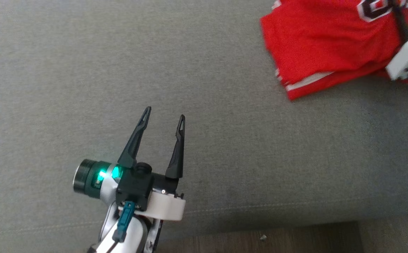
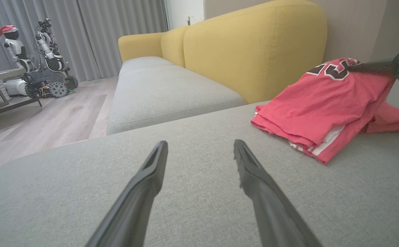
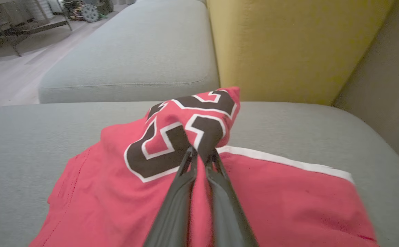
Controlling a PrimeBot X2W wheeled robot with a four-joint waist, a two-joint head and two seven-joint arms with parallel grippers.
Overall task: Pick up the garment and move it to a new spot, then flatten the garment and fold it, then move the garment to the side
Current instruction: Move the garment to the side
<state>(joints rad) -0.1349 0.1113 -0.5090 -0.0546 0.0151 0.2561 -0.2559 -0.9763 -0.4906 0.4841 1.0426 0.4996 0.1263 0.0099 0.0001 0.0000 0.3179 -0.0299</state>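
Two grippers are in view, one empty and one gripping.

Left gripper [image 1: 165, 113]: the jaws stand wide apart with nothing between them. It is above bare fabric of the grey seat cushion [image 1: 246, 147], well apart from the garment.

Right gripper [image 3: 203, 151]: the fingers are drawn almost together and pinch a raised fold of the garment [image 1: 323, 42]. The grip point lies at the black numeral print [image 3: 172, 144] (outlined in white). The cloth peaks upward at this point, while the remainder lies on the cushion.

Garment position: the red jersey, edged with white trim [image 3: 282, 159], rests in stacked layers on the grey seat cushion at the upper right of the head view. In the left wrist view it lies near the yellow backrest [image 2: 254, 44].

Surroundings: a strip of wood floor [image 1: 260, 239] runs along the cushion's front edge. In the left wrist view, a wheeled robot [image 2: 48, 72] stands on the floor at far left, before grey curtains [image 2: 93, 31].
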